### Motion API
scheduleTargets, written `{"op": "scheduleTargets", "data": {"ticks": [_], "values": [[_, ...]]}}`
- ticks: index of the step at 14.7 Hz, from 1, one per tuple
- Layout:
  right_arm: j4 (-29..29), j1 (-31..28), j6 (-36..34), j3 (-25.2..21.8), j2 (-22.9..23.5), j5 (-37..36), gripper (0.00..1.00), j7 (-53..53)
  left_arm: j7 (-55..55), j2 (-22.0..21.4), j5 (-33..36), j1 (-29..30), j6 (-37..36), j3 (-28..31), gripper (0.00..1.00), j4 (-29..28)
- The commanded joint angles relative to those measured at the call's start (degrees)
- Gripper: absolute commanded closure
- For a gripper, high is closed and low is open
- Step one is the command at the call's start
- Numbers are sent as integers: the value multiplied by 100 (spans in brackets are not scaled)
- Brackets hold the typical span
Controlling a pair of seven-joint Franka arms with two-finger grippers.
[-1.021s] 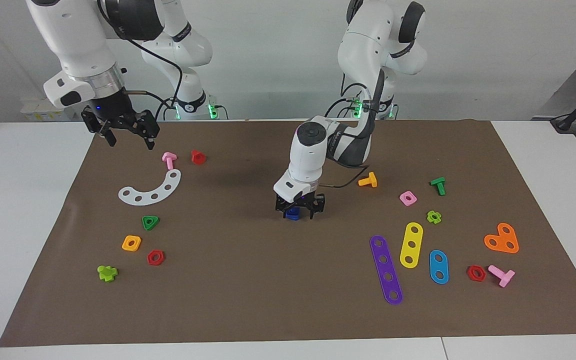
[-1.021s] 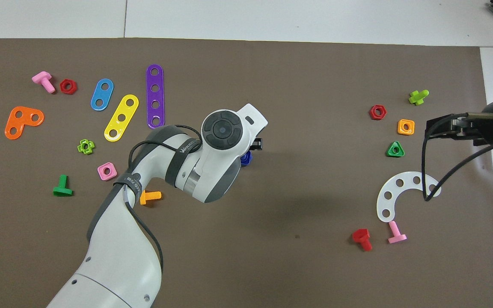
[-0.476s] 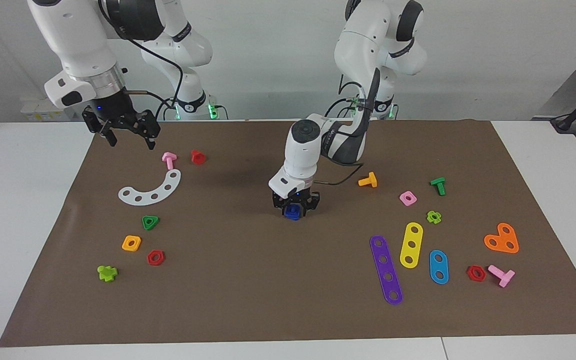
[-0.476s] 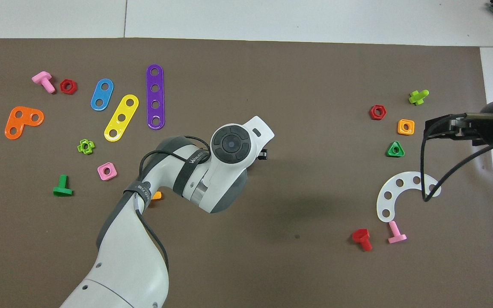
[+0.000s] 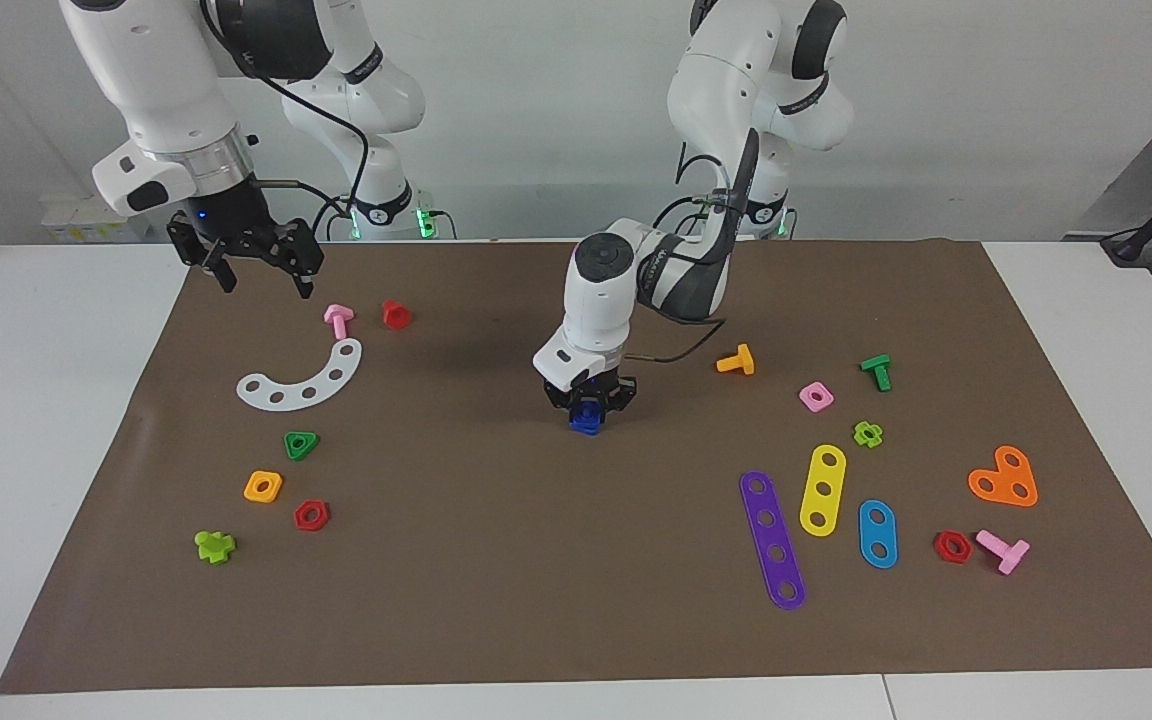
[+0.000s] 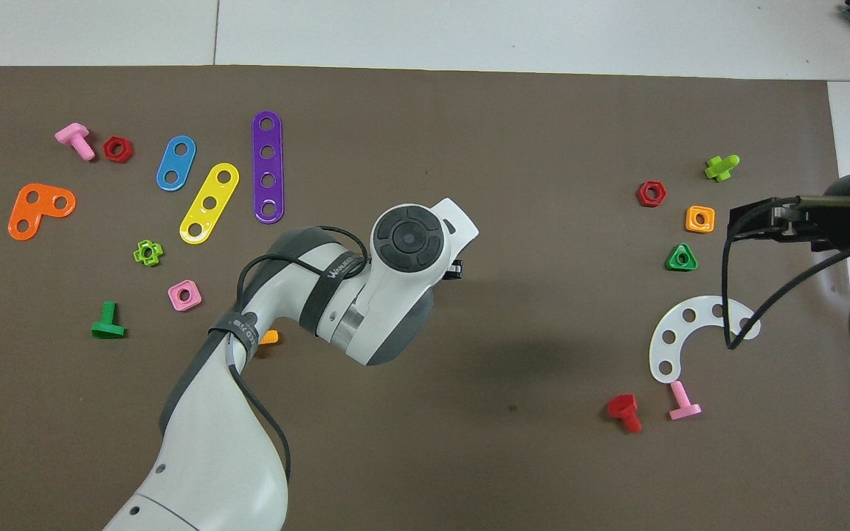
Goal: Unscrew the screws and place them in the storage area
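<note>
My left gripper is down at the middle of the brown mat, shut on a small dark-blue screw. The screw pokes out just below the fingertips, at or barely off the mat. In the overhead view the left wrist covers the screw, and only a black bit of the hand shows. My right gripper hangs open and empty over the mat's corner at the right arm's end, close to the robots; it appears again as the right gripper. The storage area is unmarked plain mat.
Near the right arm's end lie a white curved plate, a pink bolt, a red bolt and several coloured nuts. Toward the left arm's end lie an orange bolt, a purple strip, a yellow strip and more pieces.
The left gripper has closed onto the dark-blue screw, and its wrist has shifted a little toward the robots. The right arm has hardly moved.
</note>
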Motion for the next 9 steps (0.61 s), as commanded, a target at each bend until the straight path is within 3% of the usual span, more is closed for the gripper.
{"op": "scheduleTargets", "data": {"ticks": [1, 4, 7, 9], "values": [[-83, -36, -4, 51, -108, -46, 0, -111, 3, 136, -108, 193, -710, 67, 100, 736], [-83, 208, 92, 60, -73, -64, 0, -111, 151, 400, -584, 1079, -1334, 24, 100, 1467], [-205, 490, 311, 60, -55, -55, 1, -41, 1544, 383, -619, 1818, -1792, 32, 100, 1425], [-346, 700, 574, 77, 50, -55, 1, 196, 2634, 278, -628, 2258, -1854, 41, 100, 1014]]}}
